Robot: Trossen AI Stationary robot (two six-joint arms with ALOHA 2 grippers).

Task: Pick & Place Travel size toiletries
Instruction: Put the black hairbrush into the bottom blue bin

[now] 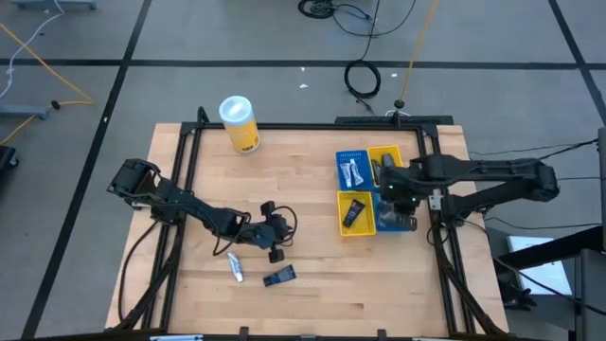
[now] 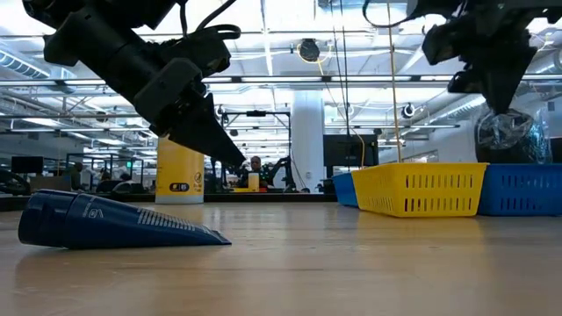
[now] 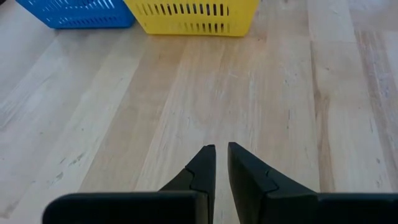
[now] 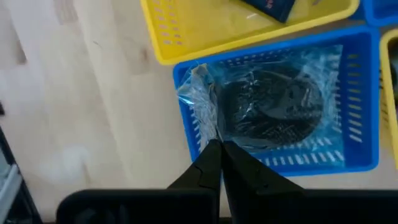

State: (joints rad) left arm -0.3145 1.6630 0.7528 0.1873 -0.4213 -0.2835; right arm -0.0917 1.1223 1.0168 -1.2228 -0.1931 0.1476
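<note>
Bare wood surrounds my left gripper [image 1: 276, 248], which hangs above the pale plank bench [image 1: 312, 275] with jaws nearly together, holding nothing. A thin white tube [image 1: 235, 266] and a dark blue-black packet [image 1: 279, 277] lie just beside it, near the front edge. My right gripper [image 4: 219, 149], jaws together, pinches the clear wrap of a round grey pouch [image 4: 273, 112] in the blue tray compartment [image 4: 354, 158].

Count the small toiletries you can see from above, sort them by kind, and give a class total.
White tubes: 3, one on the table, two in a blue compartment
Dark packets: 2, one on the table, one in a yellow compartment
Round wrapped pouch: 1
Total: 6 visible; the right arm hides part of the tray.
</note>
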